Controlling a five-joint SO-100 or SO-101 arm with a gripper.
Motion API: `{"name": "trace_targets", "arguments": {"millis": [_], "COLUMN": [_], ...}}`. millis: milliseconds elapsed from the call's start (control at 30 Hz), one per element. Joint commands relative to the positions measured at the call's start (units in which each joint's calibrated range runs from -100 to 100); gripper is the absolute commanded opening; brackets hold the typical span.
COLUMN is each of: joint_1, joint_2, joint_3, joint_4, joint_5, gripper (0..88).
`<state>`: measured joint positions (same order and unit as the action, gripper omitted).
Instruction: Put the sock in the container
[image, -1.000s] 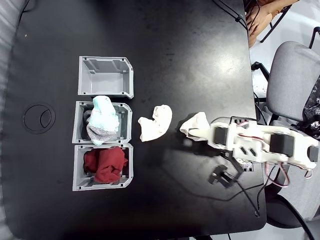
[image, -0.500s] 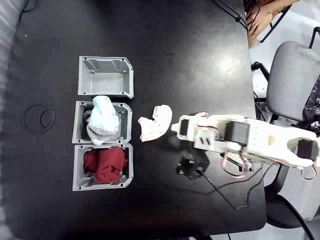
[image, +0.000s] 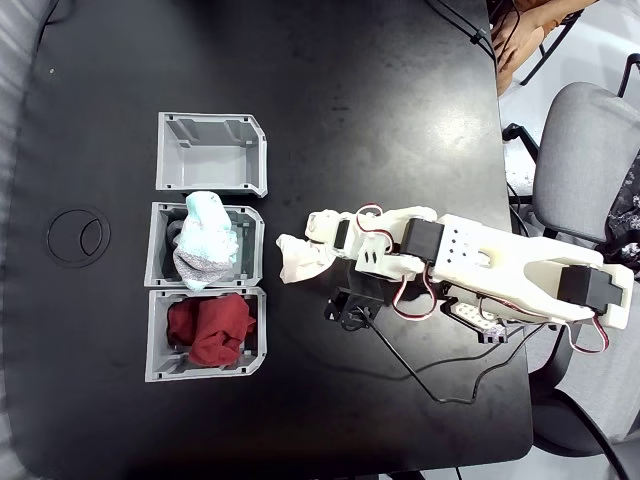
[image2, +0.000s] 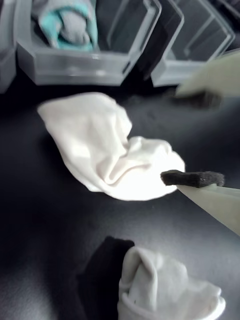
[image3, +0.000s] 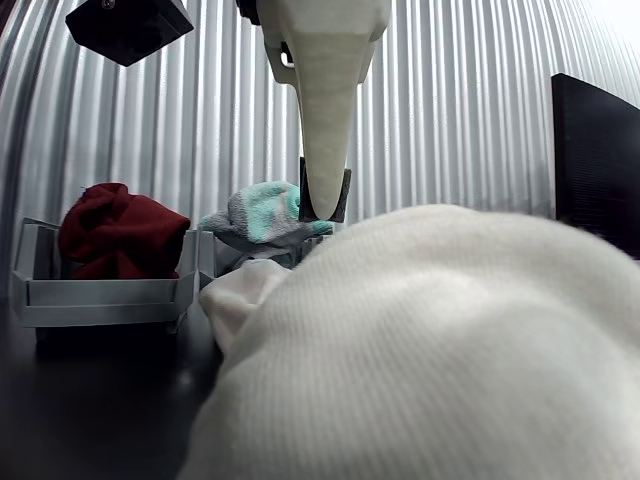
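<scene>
Our gripper (image2: 200, 137) has swung over from the bundle (image2: 170, 290) to the sock (image2: 107, 145). Jaws partly open, empty. The container (image: 210, 152) waits.

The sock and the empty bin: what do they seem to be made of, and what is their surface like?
The sock looks like soft knit fabric, cream-white and matte: it lies limp with folds and creases. The empty bin seems to be rigid moulded plastic, light grey with a dull sheen: straight walls, ribs inside, one cut-off corner. The exact fibre or plastic cannot be told.
</scene>
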<state>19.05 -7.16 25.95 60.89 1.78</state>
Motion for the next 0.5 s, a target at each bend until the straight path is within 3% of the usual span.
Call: {"name": "trace_targets", "arguments": {"millis": [0,133,467], "joint_1": [-0.35,-0.75,-0.75], "joint_2": [1.34,5.36,20.33], "joint_3": [-2.14,-3.13,-12.42], "joint_4": [-0.17,-0.43,-0.34], "joint_5": [0.37,0.37,0.37], "gripper": [33.7,37.1,36.3]}}
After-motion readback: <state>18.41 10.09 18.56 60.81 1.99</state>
